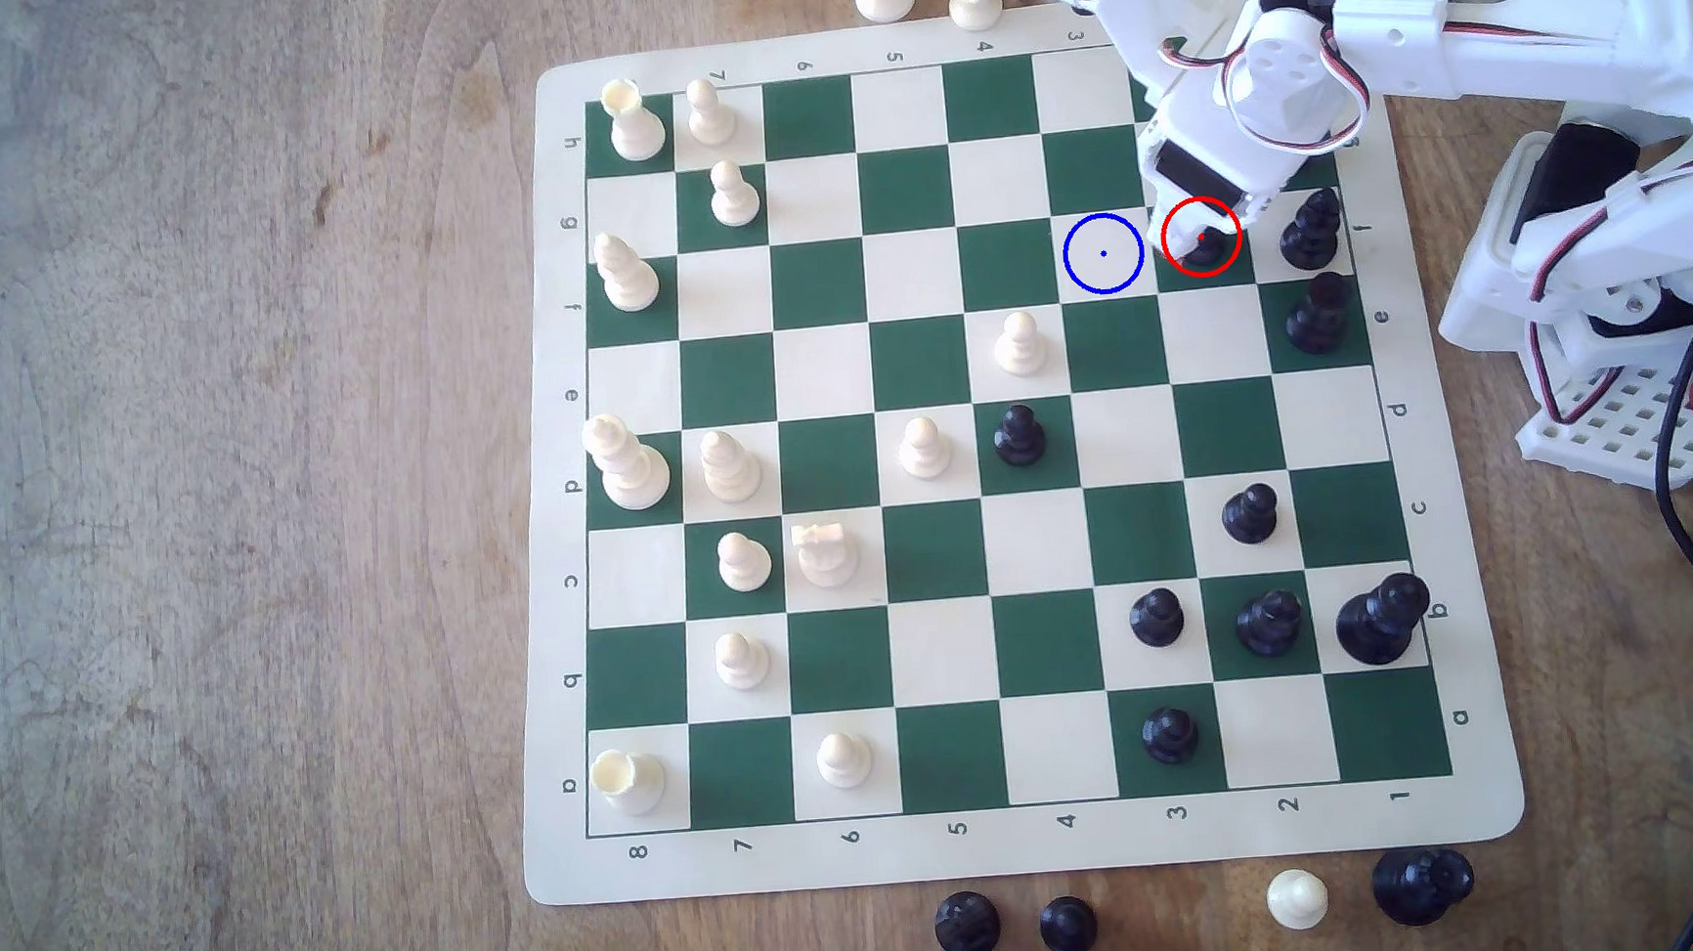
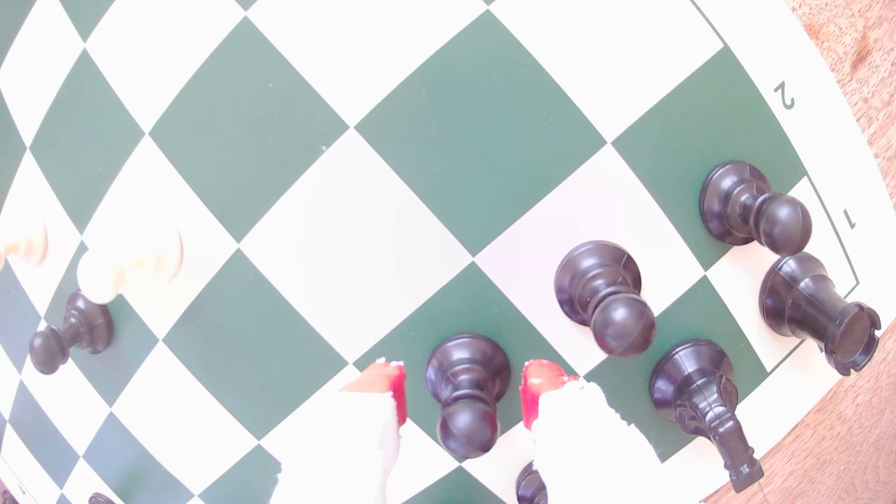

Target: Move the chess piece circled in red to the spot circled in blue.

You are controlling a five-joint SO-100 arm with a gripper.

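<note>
Down over the board's far right corner in the exterior view, the tool (image 1: 1204,230) hangs with its red-tipped fingers (image 2: 393,387) parted, one on each side of the black pawn (image 2: 466,392), a gap visible on both sides. That pawn stands on the red-ringed green square. Just beside it, to the exterior view's left, lies the blue-ringed cream spot (image 1: 1103,253), bare. Two taller black pieces (image 1: 1312,228) stand on the pawn's other side.
</note>
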